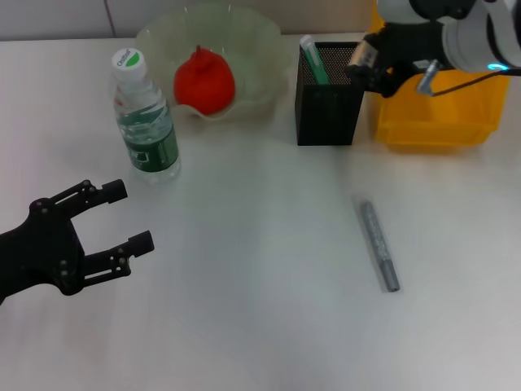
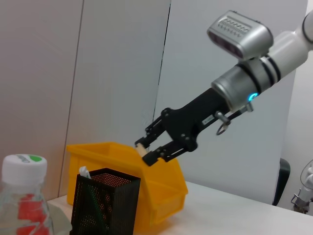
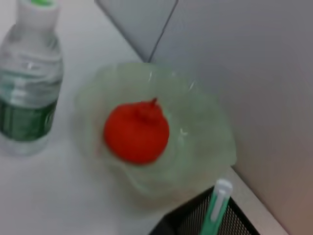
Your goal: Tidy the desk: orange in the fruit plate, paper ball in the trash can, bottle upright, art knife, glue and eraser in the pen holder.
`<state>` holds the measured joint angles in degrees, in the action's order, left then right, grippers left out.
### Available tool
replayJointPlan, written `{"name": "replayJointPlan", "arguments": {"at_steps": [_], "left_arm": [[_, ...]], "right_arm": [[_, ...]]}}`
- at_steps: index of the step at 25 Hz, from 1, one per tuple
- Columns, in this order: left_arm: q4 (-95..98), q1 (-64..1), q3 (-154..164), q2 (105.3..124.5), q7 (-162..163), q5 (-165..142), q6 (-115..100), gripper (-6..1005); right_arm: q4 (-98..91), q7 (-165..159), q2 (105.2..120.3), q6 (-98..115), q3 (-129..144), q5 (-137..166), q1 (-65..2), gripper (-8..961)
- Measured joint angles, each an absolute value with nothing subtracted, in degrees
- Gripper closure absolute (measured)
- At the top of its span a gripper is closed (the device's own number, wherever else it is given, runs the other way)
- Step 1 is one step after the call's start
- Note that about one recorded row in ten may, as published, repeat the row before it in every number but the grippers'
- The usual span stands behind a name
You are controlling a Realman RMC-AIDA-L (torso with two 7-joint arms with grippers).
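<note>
Right gripper [image 2: 145, 150] jaws pinching eraser [image 2: 140, 147] above pen holder [image 2: 103, 199]

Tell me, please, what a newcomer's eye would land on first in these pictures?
Probably the bright orange sitting in the pale fruit plate at the back of the desk, beside the upright bottle. Next, the right gripper above the black pen holder, pinching a small item in front of the yellow bin. The grey art knife lies alone on the desk, and the left gripper hangs open nearby.
</note>
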<state>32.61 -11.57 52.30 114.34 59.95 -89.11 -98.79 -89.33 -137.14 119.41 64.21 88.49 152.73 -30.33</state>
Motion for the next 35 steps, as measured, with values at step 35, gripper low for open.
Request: {"name": "replayJointPlan", "arguments": {"at_steps": [35], "left_arm": [[46.9, -12.5, 51.5, 114.50, 78.2, -93.1, -98.1, 152]], "right_arm": [[-91.9, -126.4, 119.31, 68.4, 76.7, 129.2, -20.7, 330]]}}
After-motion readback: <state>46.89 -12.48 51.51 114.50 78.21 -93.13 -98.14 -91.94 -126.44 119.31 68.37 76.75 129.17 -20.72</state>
